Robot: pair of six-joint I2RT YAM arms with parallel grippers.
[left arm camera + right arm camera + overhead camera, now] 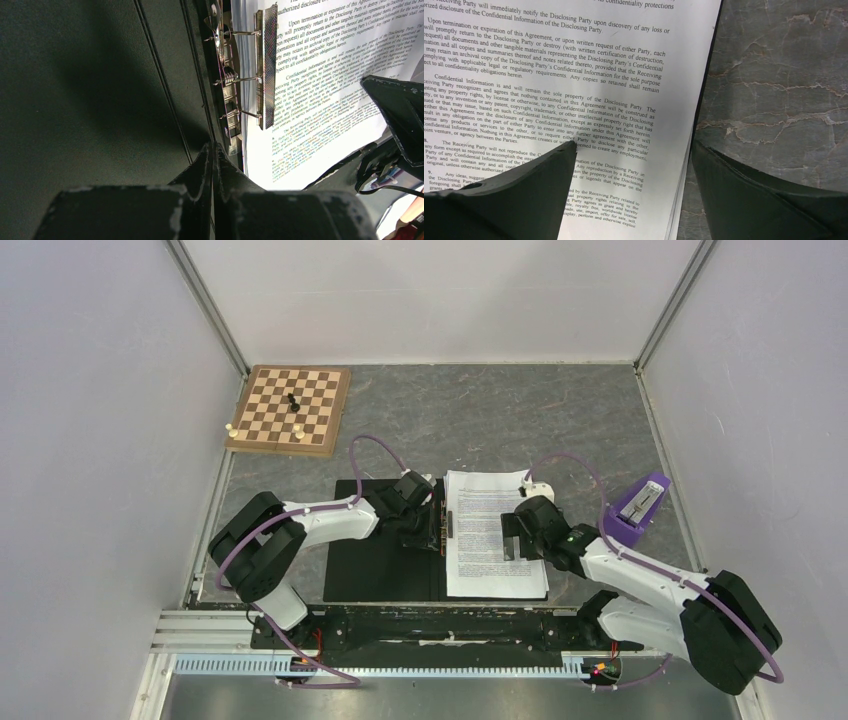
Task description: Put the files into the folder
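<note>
**A:** Where do the white printed paper sheets lie from the right pincer?

**B:** Right beneath it. Its fingers stand apart and straddle the sheets' outer long edge. One fingertip is over the print, and the other is past the edge, over the grey marbled table. It holds nothing.

**A:** And the sheets' long axis?

**B:** It runs away from the arm bases, parallel to the spine of the flat open folder with black inner faces. The sheets lie on the folder's right-hand face, and the left-hand face is bare.

**A:** What about the left pincer?

**B:** Its fingers are pressed together and point along the spine. The chrome spring clamp is just ahead of the tips and a little to their right. Its perforated bar lies over the sheets' inner margin. I see nothing between the fingers, though that view is dark enough that I wouldn't swear to it.

**A:** So which arm is nearer to what matters?

**B:** The left one is nearer the clamp and the bare cover. The right one is nearer the sheets' free edge. I'd judge the coming move depends on that inner margin. It has to lie square under the bar, along the spine, before the bare cover under the left arm can be swung across.
</note>
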